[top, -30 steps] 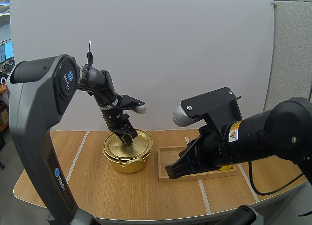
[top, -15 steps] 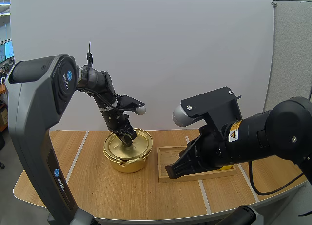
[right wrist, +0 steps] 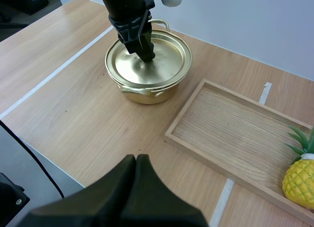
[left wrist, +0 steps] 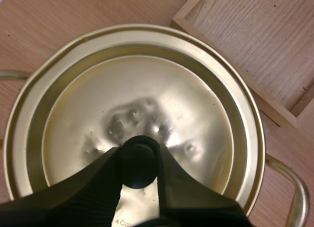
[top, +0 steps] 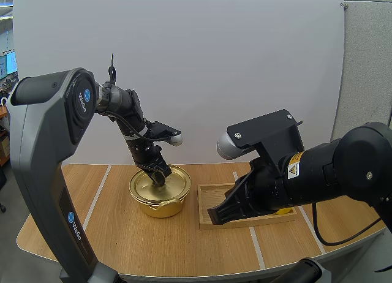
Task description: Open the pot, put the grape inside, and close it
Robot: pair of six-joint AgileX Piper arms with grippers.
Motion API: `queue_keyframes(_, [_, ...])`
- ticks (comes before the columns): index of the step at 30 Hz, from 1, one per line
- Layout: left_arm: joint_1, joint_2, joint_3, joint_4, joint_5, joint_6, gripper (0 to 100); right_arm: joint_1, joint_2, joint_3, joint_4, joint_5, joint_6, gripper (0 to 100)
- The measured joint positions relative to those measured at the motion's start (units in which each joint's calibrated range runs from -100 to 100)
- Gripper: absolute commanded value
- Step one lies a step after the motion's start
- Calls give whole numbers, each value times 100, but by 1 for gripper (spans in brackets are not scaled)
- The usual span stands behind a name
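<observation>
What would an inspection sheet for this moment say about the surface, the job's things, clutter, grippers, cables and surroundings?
Surface: wooden table with pale stripes, dry and unmarked.
Job's things: gold pot with its lid on; the black knob sits at the lid's centre.
Clutter: a wooden tray beside the pot, apart from it; a pineapple at the tray's far end.
Grippers: left gripper is shut on the knob, one finger on each side; right gripper is shut on nothing and hovers above the table in front of the tray.
Cables: nothing seen lying on the tabletop.
Surroundings: plain white panel behind the table.
</observation>
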Motion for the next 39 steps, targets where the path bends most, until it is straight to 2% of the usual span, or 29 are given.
queue_keyframes(6, [0, 0, 0, 3, 21, 0, 0, 0, 0, 0, 0, 0, 0, 0])
queue_keyframes(7, [0, 0, 0, 3, 21, 0, 3, 0, 0, 0, 0, 0, 0, 0])
queue_keyframes(9, [0, 0, 0, 3, 39, 0, 14, 0, 0, 0, 0, 0, 0, 0])
queue_keyframes(15, [0, -137, 10, 57, 305, 13, 72, 0, 0, 0, 0, 0, 0, 0])
queue_keyframes(17, [0, -207, 10, 100, 557, 13, 85, 0, 0, 0, 0, 0, 0, 0])
queue_keyframes(18, [0, -226, 10, 100, 592, 13, 88, 0, 0, 0, 0, 0, 0, 0])
queue_keyframes(21, [0, -535, -85, 123, 1013, 24, 89, 0, 0, 0, 0, 0, 0, 0])
queue_keyframes(30, [0, -1825, -581, -326, 1098, 33, 89, 0, 0, 0, 0, 0, 0, 0])
queue_keyframes(39, [0, -2679, -674, -379, 1156, 33, 89, 0, 0, 0, 0, -16, 0, 0])
